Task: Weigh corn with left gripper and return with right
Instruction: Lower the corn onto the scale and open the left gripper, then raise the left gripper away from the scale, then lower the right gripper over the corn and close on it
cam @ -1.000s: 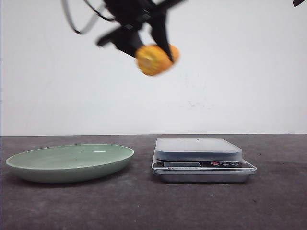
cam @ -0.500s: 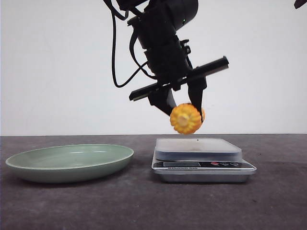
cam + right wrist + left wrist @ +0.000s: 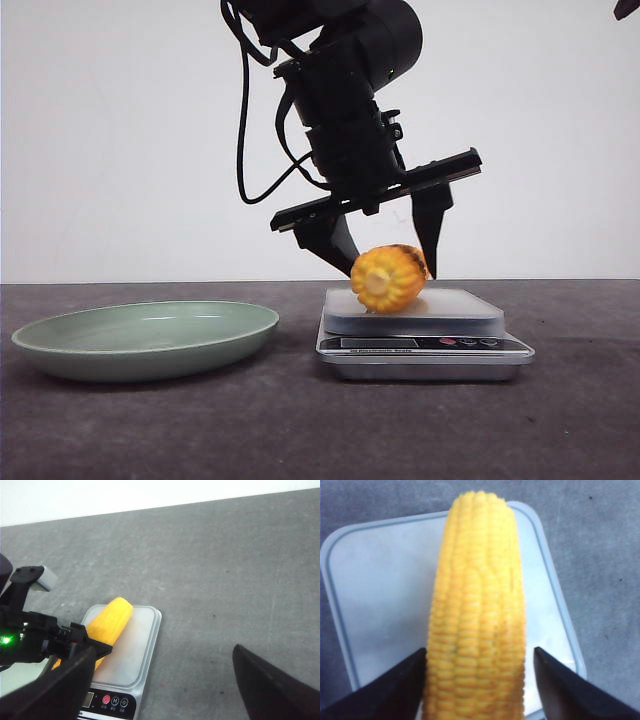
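Note:
The corn [image 3: 388, 278] is a short orange-yellow cob lying on its side on the white platform of the silver kitchen scale [image 3: 425, 345], pale cut end toward the camera. My left gripper [image 3: 390, 272] points down over it with a black finger on each side and its jaws spread. In the left wrist view the corn [image 3: 477, 615] lies between the fingers of the left gripper [image 3: 479, 652], with a gap at one finger. My right gripper [image 3: 164, 652] is open and empty, up high to the right of the scale [image 3: 137, 647].
A pale green shallow plate [image 3: 150, 340] sits left of the scale on the dark grey table. The scale's display and buttons [image 3: 420, 343] face the front. Only a tip of the right arm [image 3: 627, 8] shows at the top right of the front view.
The left gripper came down from high up with the corn to the scale. Its jaws have spread apart and the corn now rests on the platform.

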Robot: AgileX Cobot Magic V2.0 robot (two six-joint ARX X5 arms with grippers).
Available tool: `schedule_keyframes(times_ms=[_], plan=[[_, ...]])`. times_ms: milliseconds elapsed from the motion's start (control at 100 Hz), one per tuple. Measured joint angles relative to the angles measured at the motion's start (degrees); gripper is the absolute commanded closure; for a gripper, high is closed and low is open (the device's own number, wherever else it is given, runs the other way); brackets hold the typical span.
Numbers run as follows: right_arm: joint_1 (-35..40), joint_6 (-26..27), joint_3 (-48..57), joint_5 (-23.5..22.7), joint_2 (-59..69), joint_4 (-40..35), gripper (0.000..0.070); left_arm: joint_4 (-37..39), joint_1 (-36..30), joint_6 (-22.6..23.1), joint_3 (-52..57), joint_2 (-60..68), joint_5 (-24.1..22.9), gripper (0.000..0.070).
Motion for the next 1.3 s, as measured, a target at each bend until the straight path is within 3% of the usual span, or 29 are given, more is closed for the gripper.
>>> schedule_keyframes(times_ms=[210,430,560,730,880,1050,1300], plan=[[0.00,-0.13,0.00,0.00,0.00,-0.15,0.0147,-1.27,-0.15,1.88,1.97,-1.20,-0.50,0.0268],[0.00,-0.35,0.00,-0.04,0.00,-0.28,0.0147,-4.68,0.37,11.15,6.23,-12.68,-10.05,0.0268],[0.11,-0.42,0.00,-1.22,0.00,-0.28,0.0147,-7.56,4.72,16.22,7.80,-24.33,-13.38,0.0268],[2.16,-0.44,0.00,-2.08,0.17,0.07,0.0147,-15.45,10.75,19.50,7.93,-39.80,-17.33,0.0268],[4.90,-0.39,0.00,-2.99,1.95,2.12,0.0148,-21.66,13.77,20.31,7.93,-54.12,-20.00,0.0269],[8.90,0.20,0.00,-3.34,6.45,5.09,0.0147,-29.53,13.90,20.24,8.09,-68.76,-26.60,0.0270],[17.33,2.67,0.04,-2.71,15.04,14.88,0.0147,-50.23,13.90,11.80,7.82,-81.50,-31.63,0.0270]])
